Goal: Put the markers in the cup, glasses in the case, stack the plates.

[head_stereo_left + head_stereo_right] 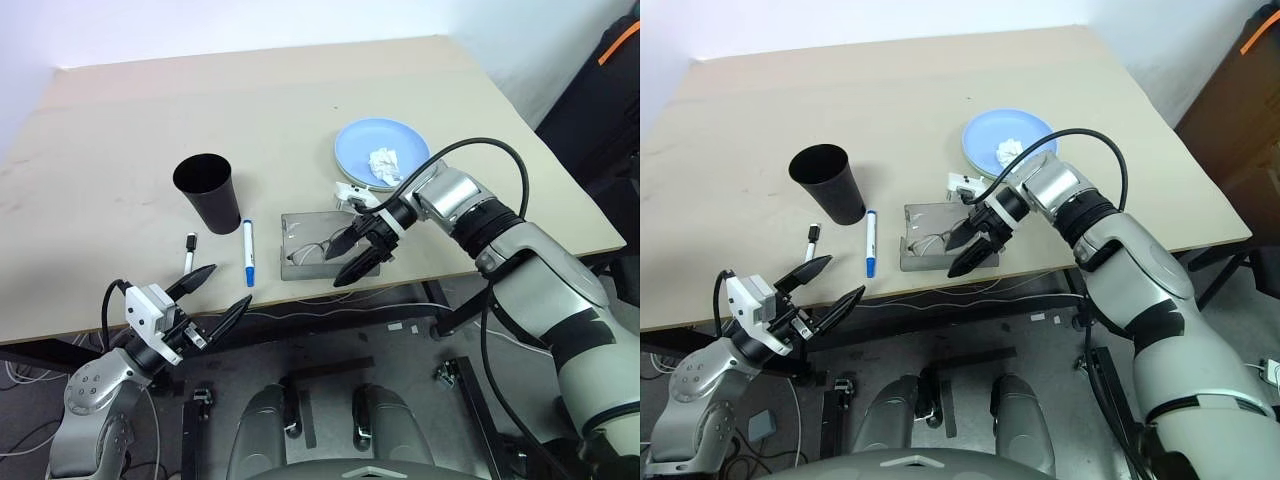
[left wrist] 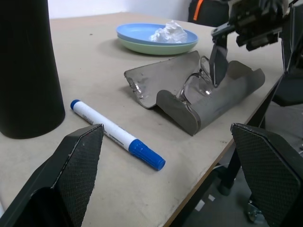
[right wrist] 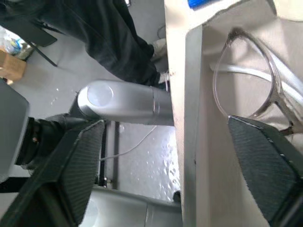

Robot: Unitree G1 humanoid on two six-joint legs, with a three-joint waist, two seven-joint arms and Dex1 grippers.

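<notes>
The left gripper (image 1: 212, 293) hangs off the desk's (image 1: 120, 150) near edge, fingers spread wide and holding nothing. On the desk the black cup (image 1: 208, 192) stands upright, with the short black-capped marker (image 1: 189, 251) and the blue-capped marker (image 1: 248, 252) lying just beside it. Next comes the open grey case (image 1: 300, 250) with the glasses (image 2: 196, 87) resting inside; the right gripper (image 1: 358, 254) hovers over it, fingers parted and empty. The stacked plates (image 2: 156, 40) carry a crumpled tissue (image 1: 384, 163)
</notes>
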